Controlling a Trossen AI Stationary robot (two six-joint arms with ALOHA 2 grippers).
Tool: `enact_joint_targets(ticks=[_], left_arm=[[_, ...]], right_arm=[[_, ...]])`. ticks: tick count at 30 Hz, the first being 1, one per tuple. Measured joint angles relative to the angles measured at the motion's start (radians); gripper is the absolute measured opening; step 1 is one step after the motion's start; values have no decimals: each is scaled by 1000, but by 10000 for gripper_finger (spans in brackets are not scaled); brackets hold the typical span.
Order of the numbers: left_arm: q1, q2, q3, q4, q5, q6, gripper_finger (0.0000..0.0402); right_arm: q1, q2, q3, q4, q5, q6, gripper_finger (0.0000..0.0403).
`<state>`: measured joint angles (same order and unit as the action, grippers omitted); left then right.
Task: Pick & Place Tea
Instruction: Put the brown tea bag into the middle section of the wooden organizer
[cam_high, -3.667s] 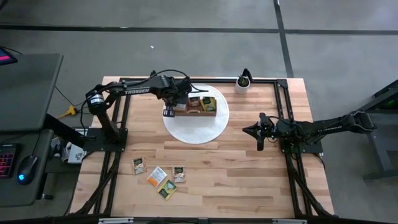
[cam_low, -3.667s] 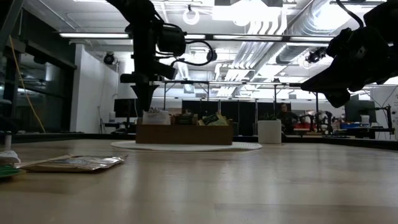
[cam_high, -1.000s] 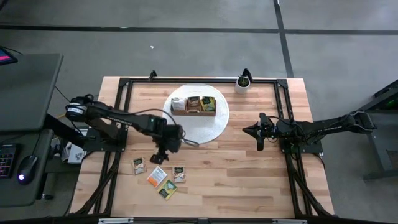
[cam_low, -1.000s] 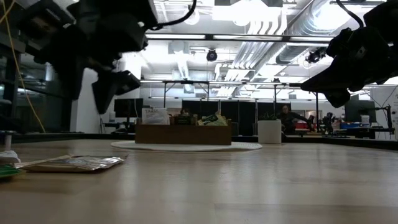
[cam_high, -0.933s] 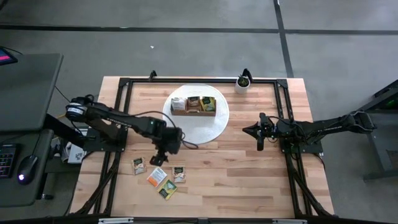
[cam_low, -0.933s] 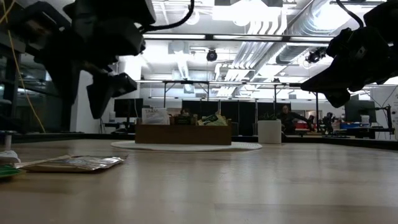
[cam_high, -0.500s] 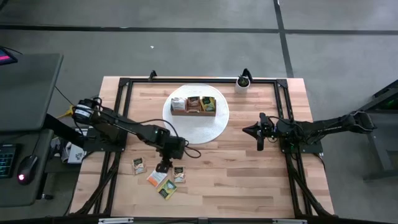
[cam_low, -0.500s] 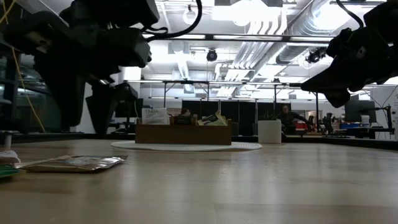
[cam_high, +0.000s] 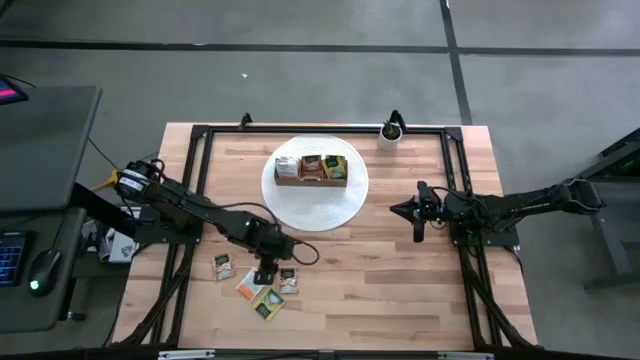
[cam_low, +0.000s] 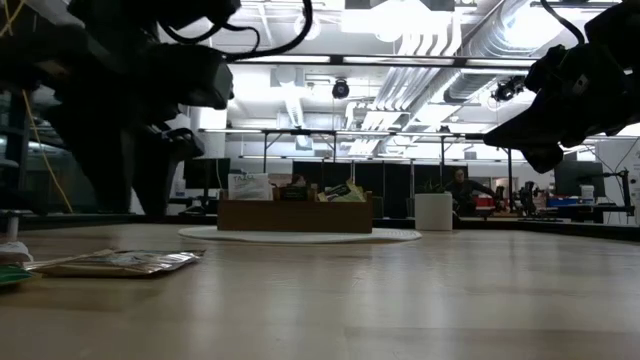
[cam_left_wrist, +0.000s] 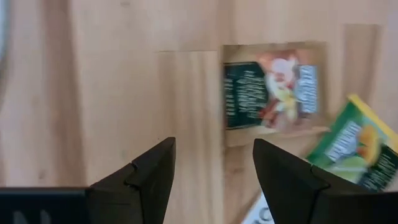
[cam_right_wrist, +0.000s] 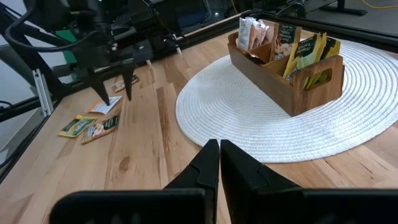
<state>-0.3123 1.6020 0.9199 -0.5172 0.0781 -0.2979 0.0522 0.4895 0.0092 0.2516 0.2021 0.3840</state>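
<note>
left claw (cam_high: 265, 270) moved down over sachets | open | tan sachet (cam_left_wrist: 272, 86) just ahead

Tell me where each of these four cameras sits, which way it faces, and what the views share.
High: overhead, straight down; both arms, left gripper above loose sachets.
Low: table height, level across; wooden box on mat, dark arms above.
Left wrist: down at a tan sachet, own open fingers.
Right wrist: across the table; own shut right gripper.
Shared: box in three views.

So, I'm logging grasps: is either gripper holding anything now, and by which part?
Nothing is held. The left gripper is open above the loose tea sachets; the right gripper is shut and empty.
</note>
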Motion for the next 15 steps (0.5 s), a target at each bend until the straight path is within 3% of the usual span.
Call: enact_joint_targets(ticks=[15], left_arm=[[-35, 54, 0, 26, 31, -110, 213]], right_arm=[[0, 0, 0, 0, 0, 0, 12]])
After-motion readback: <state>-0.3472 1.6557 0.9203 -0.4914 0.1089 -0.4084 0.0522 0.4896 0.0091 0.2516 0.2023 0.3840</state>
